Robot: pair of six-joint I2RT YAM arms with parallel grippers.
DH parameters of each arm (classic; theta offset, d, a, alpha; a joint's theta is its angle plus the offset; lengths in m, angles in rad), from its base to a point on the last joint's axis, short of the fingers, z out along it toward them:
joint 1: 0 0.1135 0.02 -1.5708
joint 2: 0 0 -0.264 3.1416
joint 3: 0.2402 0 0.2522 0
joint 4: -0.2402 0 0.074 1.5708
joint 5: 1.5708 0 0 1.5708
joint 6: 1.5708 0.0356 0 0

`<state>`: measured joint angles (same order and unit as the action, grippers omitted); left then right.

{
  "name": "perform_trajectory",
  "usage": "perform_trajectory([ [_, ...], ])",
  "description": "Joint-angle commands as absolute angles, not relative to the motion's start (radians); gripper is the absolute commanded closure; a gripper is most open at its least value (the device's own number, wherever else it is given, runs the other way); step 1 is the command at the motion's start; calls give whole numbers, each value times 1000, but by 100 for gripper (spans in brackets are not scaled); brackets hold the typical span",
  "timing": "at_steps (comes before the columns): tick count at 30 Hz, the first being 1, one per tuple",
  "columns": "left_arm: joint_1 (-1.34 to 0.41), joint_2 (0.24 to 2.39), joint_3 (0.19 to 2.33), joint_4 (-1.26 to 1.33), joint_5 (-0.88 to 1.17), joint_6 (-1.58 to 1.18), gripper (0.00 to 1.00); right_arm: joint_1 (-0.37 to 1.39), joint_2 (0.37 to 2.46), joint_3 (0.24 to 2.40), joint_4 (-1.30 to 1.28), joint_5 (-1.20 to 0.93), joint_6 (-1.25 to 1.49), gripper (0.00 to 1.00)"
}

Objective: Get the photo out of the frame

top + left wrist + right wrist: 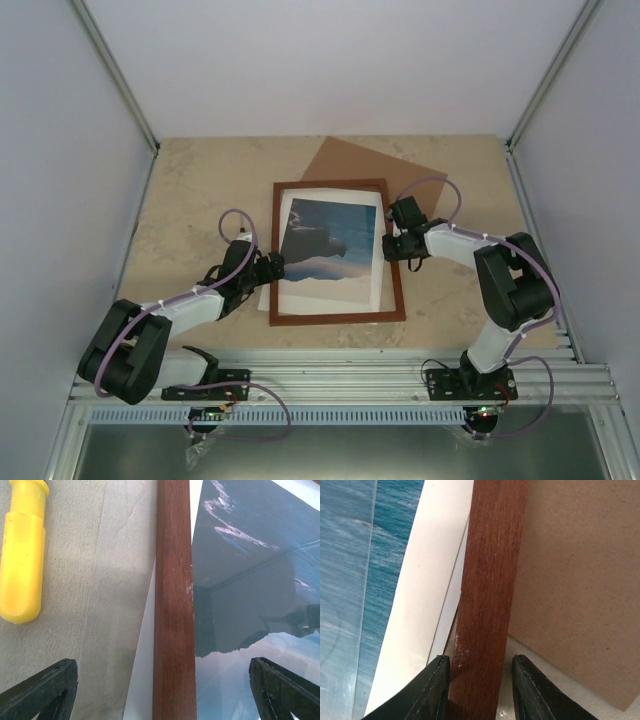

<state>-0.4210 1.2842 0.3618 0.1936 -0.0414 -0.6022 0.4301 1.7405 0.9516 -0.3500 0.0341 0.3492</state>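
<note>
At the right gripper [480,662]: jaws narrow, set astride the right-hand rail of the frame [490,580]. One of the fingers [436,692] hard against the wood at the lower left of the wrist view; beside the other, a thin pale sliver between pad and rail. Cannot tell whether gripped or merely bracketed. Left of that rail, a band of white mat [430,555], then the blue of the photo [390,540]. Right of it, the plain brown backing board [580,580].

At the left gripper [160,665]: jaws wide, holding nothing, astride the opposite rail. Black fingertips in the two lower corners of that view, the wood running bottom to top between them. At upper left, a yellow plastic handle [20,555], apart from the rail.

Seen from above: frame flat at the middle of the table [190,200], long axis running bottom to top of the picture, nearly square to the table edges. Photo still inside it, lying on the white mat, edges a little askew to the rails. Deep blue end toward the top of the picture, pale end toward the bottom, dark cliffs across the middle. Mat corner poking out past the frame's lower left. Backing board at upper right, partly covered by the frame's upper right corner.
</note>
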Motion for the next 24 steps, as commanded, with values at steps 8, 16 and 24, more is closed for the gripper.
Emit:
perform_trajectory([
  [8, -423, 1244, 362, 199, -48, -608, 3, 419, 1732, 953, -367, 67, 341, 82],
  [16, -423, 1275, 369, 210, -28, -610, 2, 373, 1692, 948, -377, 83, 328, 83],
  [24, -423, 1268, 372, 197, -45, -605, 1, 259, 1681, 955, -376, 87, 233, 84],
])
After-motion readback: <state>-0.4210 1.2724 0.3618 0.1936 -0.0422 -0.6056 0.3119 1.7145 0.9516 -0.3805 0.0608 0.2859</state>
